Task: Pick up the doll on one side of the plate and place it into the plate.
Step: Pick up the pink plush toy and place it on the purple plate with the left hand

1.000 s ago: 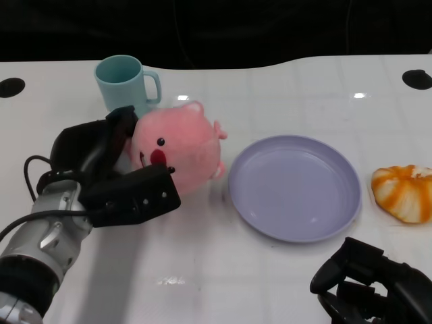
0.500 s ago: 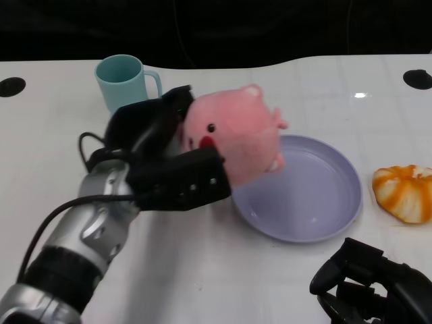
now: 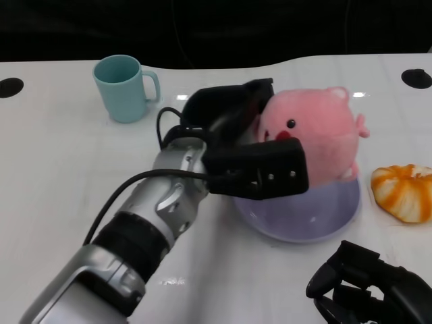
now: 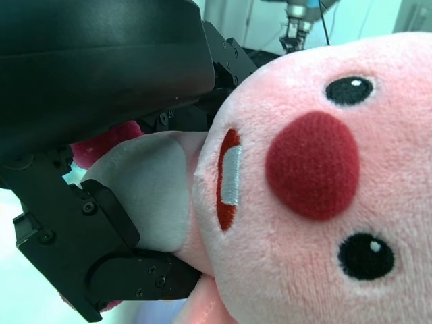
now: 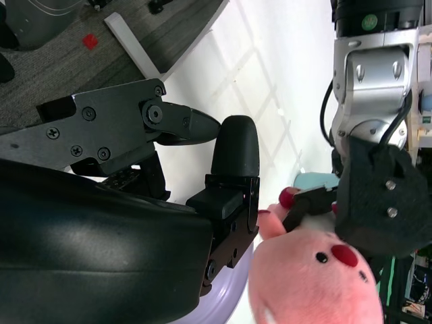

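My left hand point(image 3: 246, 152) grips the pink plush doll point(image 3: 317, 135) and holds it just above the lavender plate point(image 3: 331, 219), over its middle. The left wrist view is filled by the doll's face point(image 4: 317, 169), with black fingers point(image 4: 101, 250) closed against its white belly. My right hand point(image 3: 371, 287) lies at the near right table edge with its fingers curled in on nothing. In the right wrist view the doll point(image 5: 317, 283) and my left hand point(image 5: 374, 189) appear beyond my right hand's fingers point(image 5: 229, 175).
A teal mug point(image 3: 125, 88) stands at the far left of the table. An orange-and-white plush point(image 3: 405, 192) lies just right of the plate. Black round holes point(image 3: 11, 86) mark the table's far corners.
My left arm has carried the doll to the right, from beside the mug to over the plate. My right hand has stayed in place.
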`<state>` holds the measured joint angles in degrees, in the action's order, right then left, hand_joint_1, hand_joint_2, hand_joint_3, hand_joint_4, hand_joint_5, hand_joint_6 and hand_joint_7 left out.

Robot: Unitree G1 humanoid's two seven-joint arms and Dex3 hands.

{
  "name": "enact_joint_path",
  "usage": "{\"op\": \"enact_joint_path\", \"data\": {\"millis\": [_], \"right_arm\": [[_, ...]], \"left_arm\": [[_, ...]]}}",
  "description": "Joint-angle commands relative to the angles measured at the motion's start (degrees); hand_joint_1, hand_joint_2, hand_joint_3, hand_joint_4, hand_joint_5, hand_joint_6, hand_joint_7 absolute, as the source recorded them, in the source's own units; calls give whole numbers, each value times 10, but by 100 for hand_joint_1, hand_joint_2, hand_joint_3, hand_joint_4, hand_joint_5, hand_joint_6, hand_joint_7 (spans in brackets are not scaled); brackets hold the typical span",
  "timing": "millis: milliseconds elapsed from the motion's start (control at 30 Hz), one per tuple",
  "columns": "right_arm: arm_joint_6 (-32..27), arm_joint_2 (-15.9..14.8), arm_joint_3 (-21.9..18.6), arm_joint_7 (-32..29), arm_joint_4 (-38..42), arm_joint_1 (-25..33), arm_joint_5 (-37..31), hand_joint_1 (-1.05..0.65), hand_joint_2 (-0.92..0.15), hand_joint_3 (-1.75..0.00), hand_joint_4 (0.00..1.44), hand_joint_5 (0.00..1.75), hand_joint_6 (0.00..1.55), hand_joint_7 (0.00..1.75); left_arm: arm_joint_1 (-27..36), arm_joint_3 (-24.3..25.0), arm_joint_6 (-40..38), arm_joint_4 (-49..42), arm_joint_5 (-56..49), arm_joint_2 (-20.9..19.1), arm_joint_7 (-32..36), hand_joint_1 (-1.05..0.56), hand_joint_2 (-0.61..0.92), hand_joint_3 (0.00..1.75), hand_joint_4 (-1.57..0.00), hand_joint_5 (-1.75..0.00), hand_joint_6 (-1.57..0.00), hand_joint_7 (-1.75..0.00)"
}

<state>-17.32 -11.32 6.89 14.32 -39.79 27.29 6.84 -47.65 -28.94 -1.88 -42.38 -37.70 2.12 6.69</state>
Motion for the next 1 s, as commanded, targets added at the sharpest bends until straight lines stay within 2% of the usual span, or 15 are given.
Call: {"op": "enact_joint_path", "data": {"millis": [33, 300, 333, 367, 433, 500, 567, 633, 700, 833, 1000], "right_arm": [[-2, -3, 3, -3, -9, 2, 1, -35, -92, -47, 69, 175, 50, 166], [0, -4, 4, 0, -8, 1, 2, -34, -92, -48, 68, 175, 49, 165], [0, -4, 5, 0, -8, 1, 1, -34, -92, -48, 68, 175, 50, 165], [1, -5, 6, -1, -8, 1, -1, -34, -92, -48, 68, 175, 50, 165], [3, -6, 7, -1, -7, 1, -4, -34, -92, -48, 68, 175, 50, 165], [4, -6, 7, 0, -5, 0, -4, -34, -92, -48, 68, 175, 50, 164], [4, -5, 6, 0, -5, 0, -3, -34, -92, -48, 68, 175, 50, 164], [4, -6, 6, 1, -5, 0, -2, -35, -92, -47, 68, 175, 50, 164], [2, -6, 6, 0, -6, 0, -3, -35, -92, -47, 68, 175, 51, 163], [0, -5, 4, -1, -7, 0, -2, -34, -92, -47, 68, 175, 51, 163], [5, -6, 0, 1, 1, -3, -1, -34, -92, -47, 68, 175, 51, 163]], "left_arm": [[-22, -5, 23, -34, -1, 11, 21, -25, 52, 106, -93, -175, -70, -175], [-48, -9, 41, -100, -1, 34, 27, -22, 49, 106, -93, -175, -70, -175], [-50, -9, 44, -107, -1, 36, 27, -23, 53, 85, -90, -175, -70, -151], [-53, -9, 47, -113, 0, 37, 24, -25, 57, 71, -89, -175, -73, -132], [-57, -6, 49, -122, 8, 38, 5, -26, 63, 58, -83, -174, -78, -102], [-65, -10, 44, -129, 10, 36, -30, -29, 77, 44, -61, -143, -72, -65], [-71, -17, 37, -130, 4, 32, -54, -39, 89, 33, -45, -86, -58, -32], [-74, -25, 30, -127, -5, 27, -68, -46, 91, 31, -39, -59, -48, -16], [-75, -32, 25, -121, -10, 22, -80, -58, 92, 34, -28, -45, -38, -7], [-77, -51, 8, -105, -24, 11, -114, -80, 92, 49, -5, -37, -25, 0], [-69, -59, 8, -87, -30, -6, -138, -95, 92, 59, 0, -11, -11, -1]]}}
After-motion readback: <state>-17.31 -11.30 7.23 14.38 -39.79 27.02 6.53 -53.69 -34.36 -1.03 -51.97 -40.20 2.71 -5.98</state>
